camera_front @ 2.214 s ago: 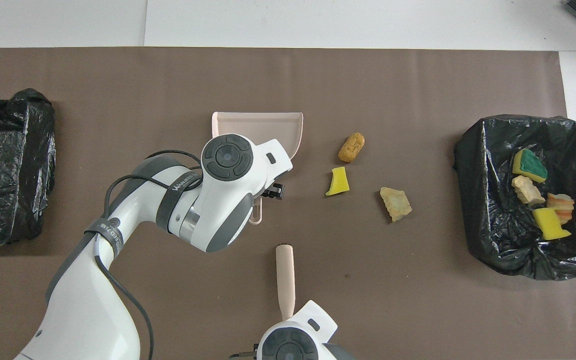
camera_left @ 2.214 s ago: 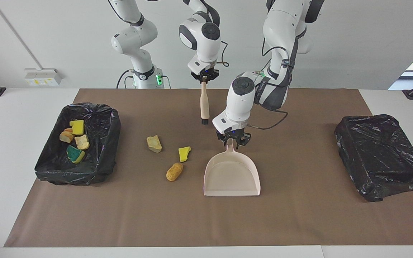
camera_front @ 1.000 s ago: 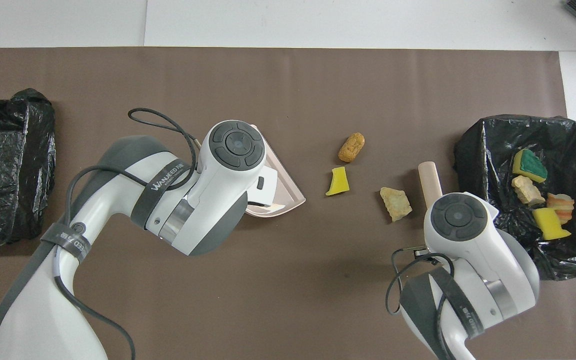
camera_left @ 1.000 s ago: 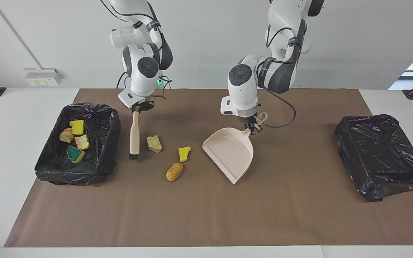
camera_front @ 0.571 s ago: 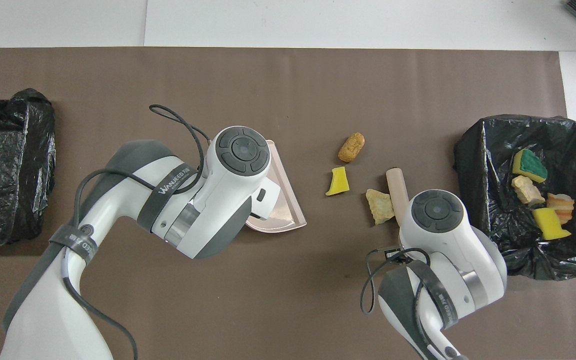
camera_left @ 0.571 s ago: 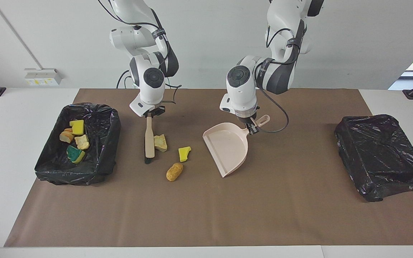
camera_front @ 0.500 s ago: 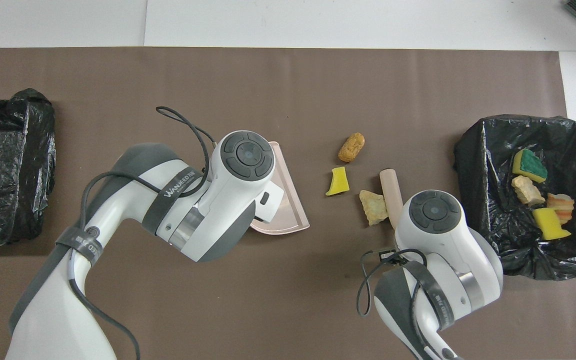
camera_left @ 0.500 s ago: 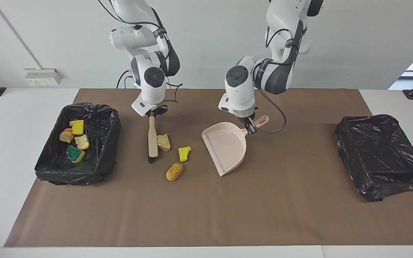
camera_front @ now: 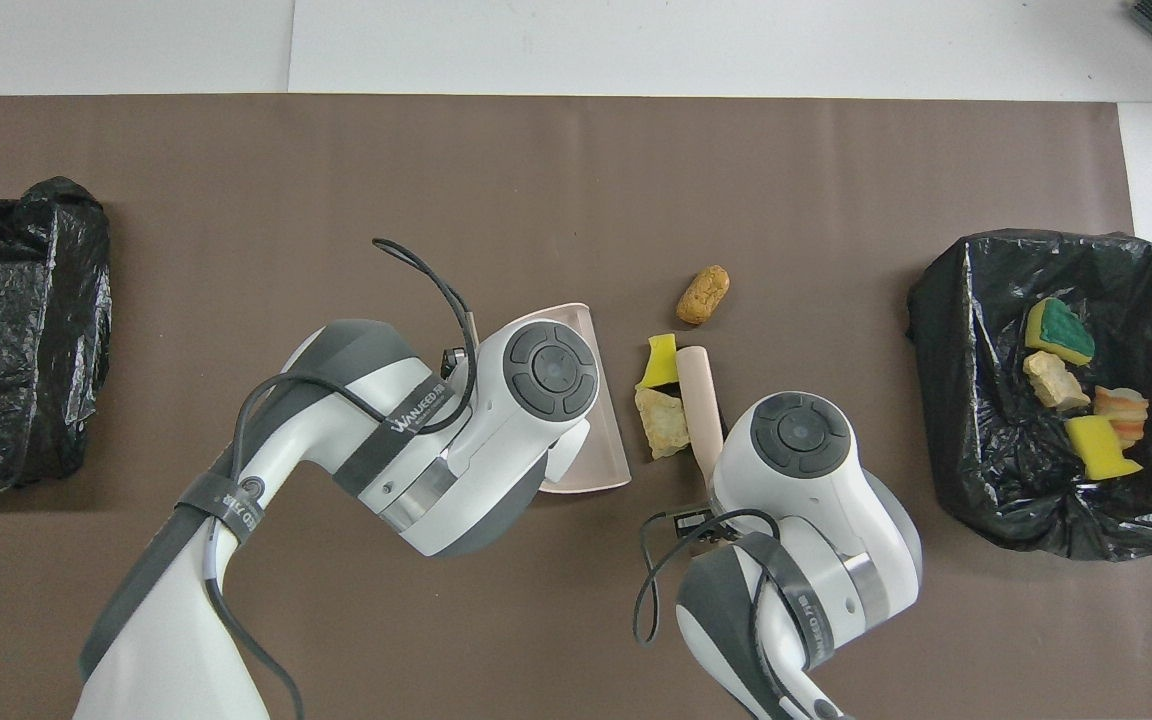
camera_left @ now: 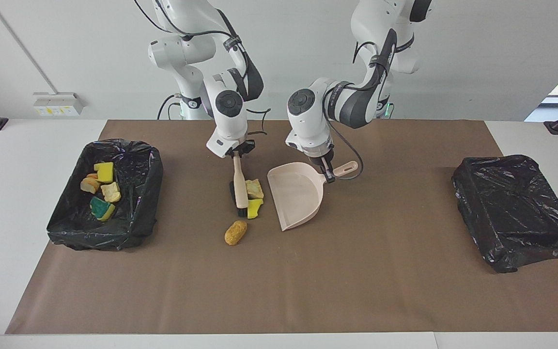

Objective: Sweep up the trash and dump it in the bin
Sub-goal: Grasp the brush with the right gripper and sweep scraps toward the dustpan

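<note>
The right gripper (camera_left: 236, 153) is pinching the top of a beige-handled brush (camera_left: 240, 186), holding it at a low slant so its bristles are pressing a tan bread-like scrap (camera_left: 254, 188) and a yellow sponge chunk (camera_left: 254, 208) toward the dustpan. The left gripper (camera_left: 326, 169) is clamping the handle of the pale pink dustpan (camera_left: 296, 195), angling its open mouth at those two scraps to catch them. An orange-brown piece (camera_left: 235, 232) is lying apart, farther from the robots. Four scraps are already sitting in the lined bin (camera_left: 133, 228) at the right arm's end.

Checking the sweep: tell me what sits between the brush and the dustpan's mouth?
Two scraps: a tan bread-like piece and a yellow sponge chunk, beside the brush, short of the dustpan. Both views show it.
</note>
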Tool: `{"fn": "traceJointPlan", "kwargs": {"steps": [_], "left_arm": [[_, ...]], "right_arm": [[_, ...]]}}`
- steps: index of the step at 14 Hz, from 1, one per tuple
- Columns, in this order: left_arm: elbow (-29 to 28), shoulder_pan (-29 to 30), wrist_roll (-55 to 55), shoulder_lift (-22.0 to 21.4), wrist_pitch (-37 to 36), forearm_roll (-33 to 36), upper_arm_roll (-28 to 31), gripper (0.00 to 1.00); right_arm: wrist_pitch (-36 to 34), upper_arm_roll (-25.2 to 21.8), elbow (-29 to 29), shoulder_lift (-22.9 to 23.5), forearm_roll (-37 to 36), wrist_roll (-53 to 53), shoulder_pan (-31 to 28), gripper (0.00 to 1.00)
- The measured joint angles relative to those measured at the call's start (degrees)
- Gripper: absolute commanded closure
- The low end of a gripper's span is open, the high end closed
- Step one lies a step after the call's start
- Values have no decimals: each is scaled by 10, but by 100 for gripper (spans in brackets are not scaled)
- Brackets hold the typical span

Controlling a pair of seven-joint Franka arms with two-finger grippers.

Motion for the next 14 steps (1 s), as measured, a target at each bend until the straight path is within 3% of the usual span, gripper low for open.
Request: {"fn": "traceJointPlan", "kwargs": {"steps": [4,6,10,14], "left_arm": [[-5,-2,1,0,2,3,1,100],[-5,-2,2,-1,2,3,1,100],[-6,-2,2,-1,5,3,2,100],[-7,-2,3,-1,8,3,3,100]], "right_arm": [[27,1,20,10,121,-40,36,100],[13,1,43,12,140,-41,54,100],[-90,-7,88,-15,136,-40,32,100],[-174,-11,103,-61,39,-58,-33,100]]}}
